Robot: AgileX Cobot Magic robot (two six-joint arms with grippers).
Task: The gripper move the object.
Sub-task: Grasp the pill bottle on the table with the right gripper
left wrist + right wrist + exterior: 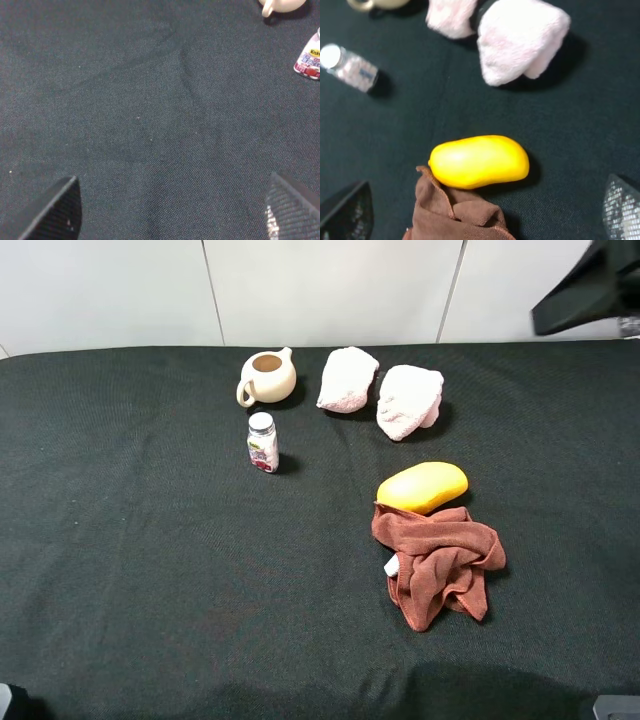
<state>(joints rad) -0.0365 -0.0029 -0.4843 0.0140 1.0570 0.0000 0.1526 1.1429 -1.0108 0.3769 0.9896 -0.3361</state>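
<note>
- The bottle [262, 442] is seen upright on the dark table [120, 540], just off the table's middle toward 10 o'clock in the high view; it is touched by nothing.
- The cream teapot [267, 377] is set near the bottle at its 12 o'clock, apart from it.
- Two pale pink cloths [347, 379] [409, 400] are laid side by side at the bottle's 2 o'clock.
- The yellow mango [422, 487] is placed well apart at the bottle's 4 o'clock, and the brown cloth [437, 565] is bunched against it at the mango's 6 o'clock.
- The left jaws are spread wide over bare table, with nothing held.
- The right jaws are spread wide above the mango and brown cloth, with nothing held.
- Part of the right arm [585, 290] is seen at the high view's 2 o'clock corner.
</note>
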